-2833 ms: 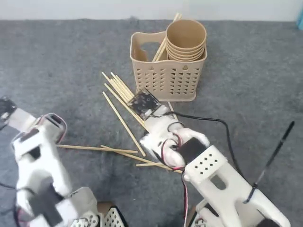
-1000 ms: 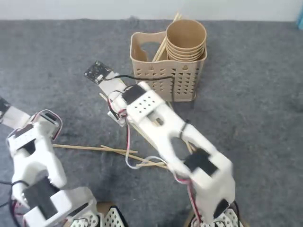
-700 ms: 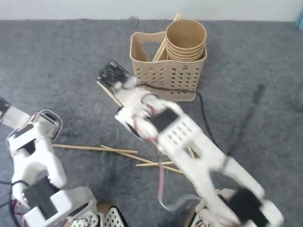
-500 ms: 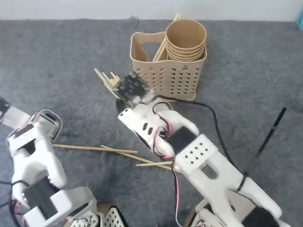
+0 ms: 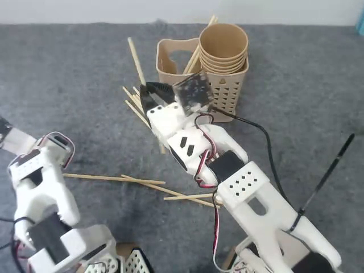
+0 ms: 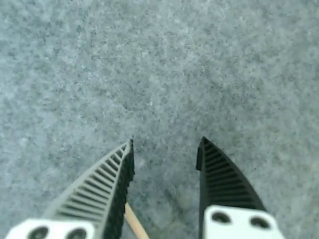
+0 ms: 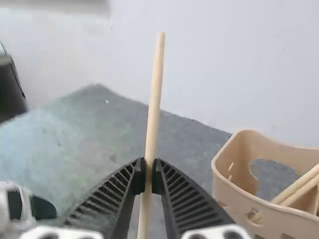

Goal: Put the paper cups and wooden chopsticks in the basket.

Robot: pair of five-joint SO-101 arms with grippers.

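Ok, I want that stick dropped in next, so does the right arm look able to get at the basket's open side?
Probably yes. The right gripper, shut on a chopstick, is just beside the basket. That side holds only a few other chopsticks, and the cups fill the other side.

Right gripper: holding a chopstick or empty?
Holding one: the right gripper is shut on a chopstick, jaws pressed against both its sides; it isn't in the basket yet.

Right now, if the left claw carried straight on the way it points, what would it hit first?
Most likely the grey carpet-like table cover: the open left claw points at a bare patch of it. A wooden chopstick end lies behind its tips, so probably out of the way.
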